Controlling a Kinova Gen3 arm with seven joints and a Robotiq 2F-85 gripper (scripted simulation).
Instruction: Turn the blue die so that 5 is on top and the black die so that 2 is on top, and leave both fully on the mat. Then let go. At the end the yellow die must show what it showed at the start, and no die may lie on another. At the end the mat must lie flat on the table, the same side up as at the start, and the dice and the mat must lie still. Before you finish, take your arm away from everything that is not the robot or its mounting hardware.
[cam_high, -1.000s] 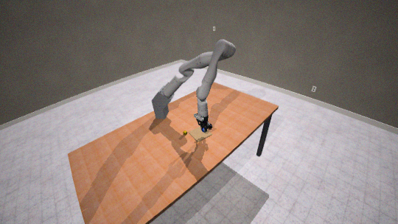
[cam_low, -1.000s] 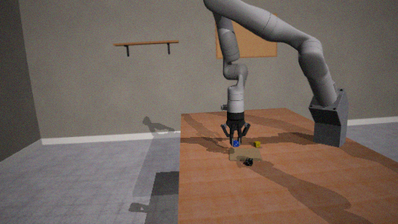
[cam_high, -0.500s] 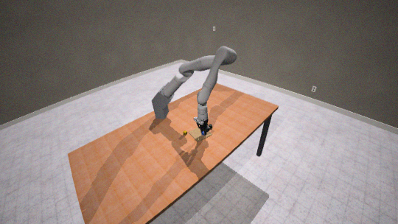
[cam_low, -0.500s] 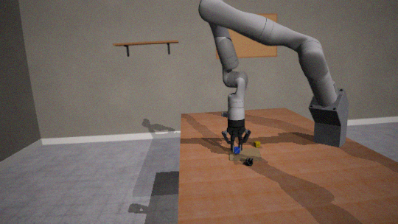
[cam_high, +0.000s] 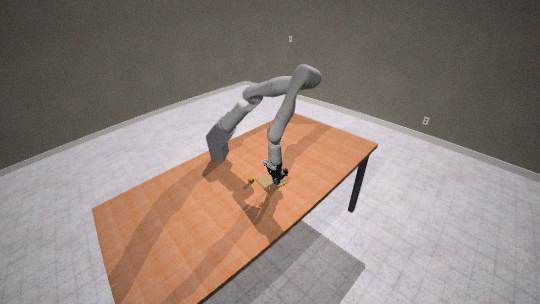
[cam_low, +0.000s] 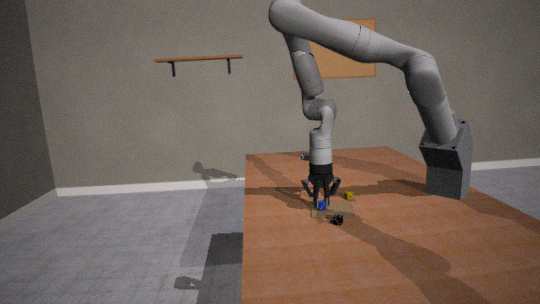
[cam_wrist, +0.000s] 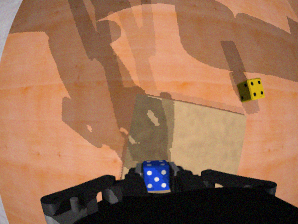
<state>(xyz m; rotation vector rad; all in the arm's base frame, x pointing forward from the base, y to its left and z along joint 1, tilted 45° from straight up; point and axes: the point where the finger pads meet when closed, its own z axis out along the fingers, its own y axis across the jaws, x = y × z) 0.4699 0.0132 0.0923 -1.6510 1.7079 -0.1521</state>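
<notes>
My gripper (cam_low: 321, 203) is shut on the blue die (cam_low: 322, 205) and holds it low over the near-left part of the tan mat (cam_low: 334, 209). In the wrist view the blue die (cam_wrist: 157, 177) sits between the fingers with a five-pip face toward the camera, and the mat (cam_wrist: 200, 137) lies just beyond it. The black die (cam_low: 338, 219) lies on the table at the mat's front edge; I cannot tell its top face. The yellow die (cam_low: 349, 195) sits on the table behind the mat and also shows in the wrist view (cam_wrist: 252, 90) at the right.
The arm's grey base (cam_low: 446, 167) stands at the table's far right. The table's left edge (cam_low: 244, 225) runs close to the mat. The arm's shadow falls across the wood around the mat.
</notes>
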